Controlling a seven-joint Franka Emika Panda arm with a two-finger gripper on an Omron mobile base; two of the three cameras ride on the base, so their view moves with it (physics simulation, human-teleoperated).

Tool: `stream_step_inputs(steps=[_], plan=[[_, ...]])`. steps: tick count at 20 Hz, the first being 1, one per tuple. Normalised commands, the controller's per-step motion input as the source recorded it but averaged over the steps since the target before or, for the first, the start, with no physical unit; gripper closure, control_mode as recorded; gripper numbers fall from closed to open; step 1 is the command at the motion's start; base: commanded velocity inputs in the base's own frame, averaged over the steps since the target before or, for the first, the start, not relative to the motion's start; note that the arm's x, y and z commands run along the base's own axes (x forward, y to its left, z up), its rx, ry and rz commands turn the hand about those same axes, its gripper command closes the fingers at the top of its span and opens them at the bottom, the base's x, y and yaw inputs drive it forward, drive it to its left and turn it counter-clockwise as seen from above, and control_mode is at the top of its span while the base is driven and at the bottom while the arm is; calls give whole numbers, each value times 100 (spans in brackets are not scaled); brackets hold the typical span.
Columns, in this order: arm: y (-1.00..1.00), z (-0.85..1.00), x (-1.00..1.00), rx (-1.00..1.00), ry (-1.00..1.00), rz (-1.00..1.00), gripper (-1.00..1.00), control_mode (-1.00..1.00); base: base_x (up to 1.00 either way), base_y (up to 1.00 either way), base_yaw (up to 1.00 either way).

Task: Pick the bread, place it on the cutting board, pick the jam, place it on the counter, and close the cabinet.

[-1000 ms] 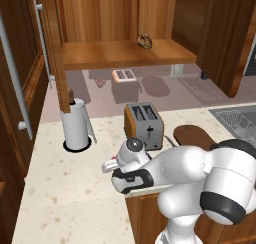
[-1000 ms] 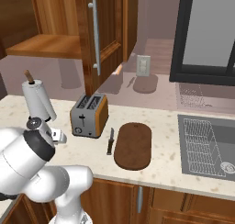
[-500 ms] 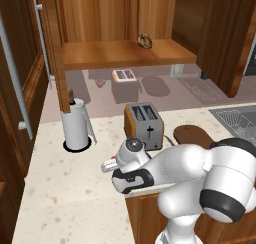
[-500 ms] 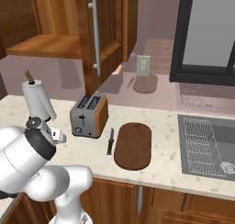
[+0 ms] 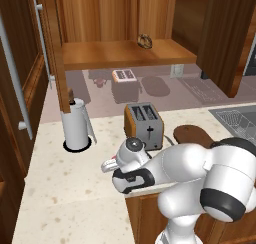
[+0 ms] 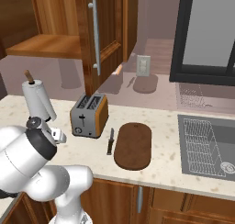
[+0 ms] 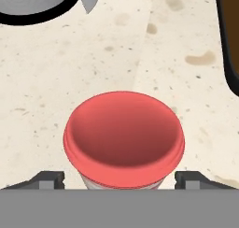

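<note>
Left base view: one bread (image 5: 145, 40) sits on the shelf of the open cabinet (image 5: 125, 53), so that step and closing the doors look undone.

Right base view: one cutting board (image 6: 133, 145) lies bare on the desk (image 6: 160, 163) beside one toaster (image 6: 89, 115).

Hand view: one jam (image 7: 123, 138) stands on the desk, the gripper (image 7: 122, 179) with jaws on either side, still holding it.

the jam (image 7: 123, 138) hides its lower body behind its red lid.
</note>
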Motion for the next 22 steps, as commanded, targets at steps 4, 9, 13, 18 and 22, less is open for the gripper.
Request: stream_step_inputs(steps=[4, 9, 13, 18, 22], plan=[[0, 0, 0, 0, 0, 0, -100, -100, 0, 0, 0], [0, 0, -4, 0, -1, 0, -100, -100, 0, 0, 0], [0, 4, -22, 0, -14, 0, -100, -100, 0, 0, 0], [0, 14, -25, 0, -19, 0, -100, -100, 0, 0, 0], [0, 16, -10, 0, -14, 0, -100, -100, 0, 0, 0]])
